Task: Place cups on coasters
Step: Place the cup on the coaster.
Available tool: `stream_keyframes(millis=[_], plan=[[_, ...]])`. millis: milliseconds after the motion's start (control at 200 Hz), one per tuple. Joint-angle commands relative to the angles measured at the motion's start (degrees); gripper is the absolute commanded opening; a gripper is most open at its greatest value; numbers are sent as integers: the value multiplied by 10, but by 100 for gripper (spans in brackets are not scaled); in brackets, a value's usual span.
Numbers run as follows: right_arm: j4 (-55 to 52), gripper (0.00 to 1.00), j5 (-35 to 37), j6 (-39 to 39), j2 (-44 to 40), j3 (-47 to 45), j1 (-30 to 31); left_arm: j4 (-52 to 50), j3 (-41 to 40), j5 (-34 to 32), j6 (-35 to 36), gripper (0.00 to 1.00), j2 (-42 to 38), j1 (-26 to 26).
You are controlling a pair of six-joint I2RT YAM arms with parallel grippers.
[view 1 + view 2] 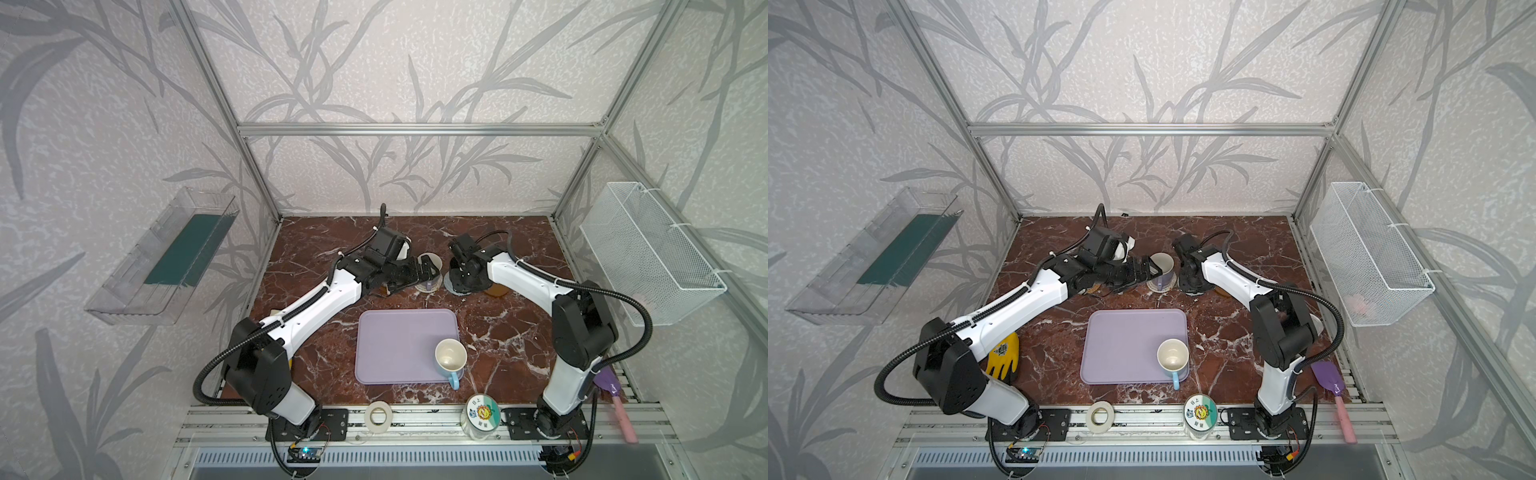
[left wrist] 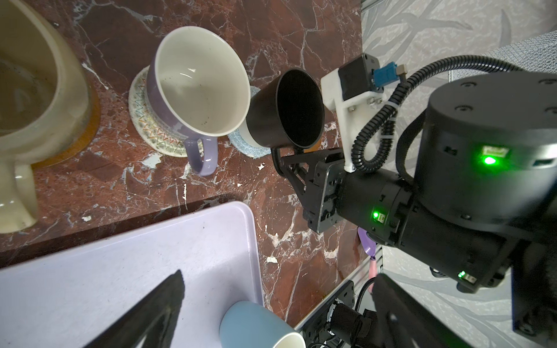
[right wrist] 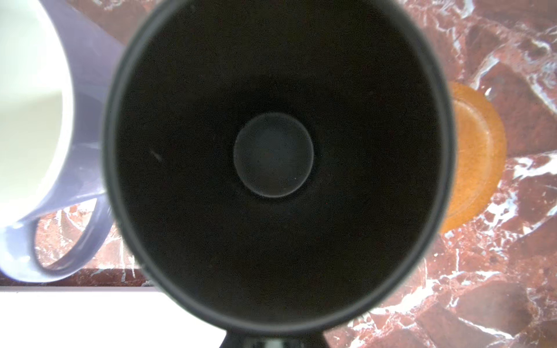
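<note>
From where I stand, three cups are as good as placed. The beige mug (image 2: 33,90) sits on a brown wooden coaster (image 2: 81,138), far left of the row. Just right of it the lavender mug (image 2: 199,81) stands on the cream woven coaster (image 2: 141,117).

The black mug (image 2: 286,111) is next along, at the far middle of the table over the grey-blue coaster (image 2: 244,144). The right gripper (image 2: 280,162) is pinched tight on its handle. I cannot tell whether its base is fully down.

The left gripper (image 2: 278,275) hangs beside the lavender mug with its fingers spread wide, holding nothing.

What is left, I judge, is to let go of the black mug and fetch the light blue mug (image 1: 450,354). That one stands on the near right corner of the lavender tray (image 1: 395,345), well apart from any coaster. A second brown wooden coaster (image 3: 476,156) lies bare just right of the black mug, a likely home for the light blue one.

By my count there are four cups in view and four coasters, three covered and one free. Any more of either would be hidden behind the arms.
</note>
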Motion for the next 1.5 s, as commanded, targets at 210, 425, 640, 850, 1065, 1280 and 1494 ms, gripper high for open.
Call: stream_keyframes(millis=[210, 425, 640, 850, 1065, 1280, 1494], plan=[[8, 0, 29, 0, -23, -38, -2, 18, -11, 9, -15, 99, -13, 2], [-9, 16, 17, -15, -12, -14, -2, 20, -9, 11, -17, 99, -10, 1], [-6, 32, 5, -14, -15, -14, -2, 28, -23, 13, -21, 99, -15, 0], [-4, 51, -5, -11, -21, -11, -2, 23, -18, 7, -20, 99, -18, 0], [3, 99, -9, -4, -53, -23, -2, 18, -19, -6, -13, 99, -26, 0], [36, 99, -11, -23, -150, -66, -1, 14, -16, -13, -7, 99, -28, 0], [122, 99, -11, -77, -273, -149, -2, 92, -33, 32, 13, 99, -46, -1]])
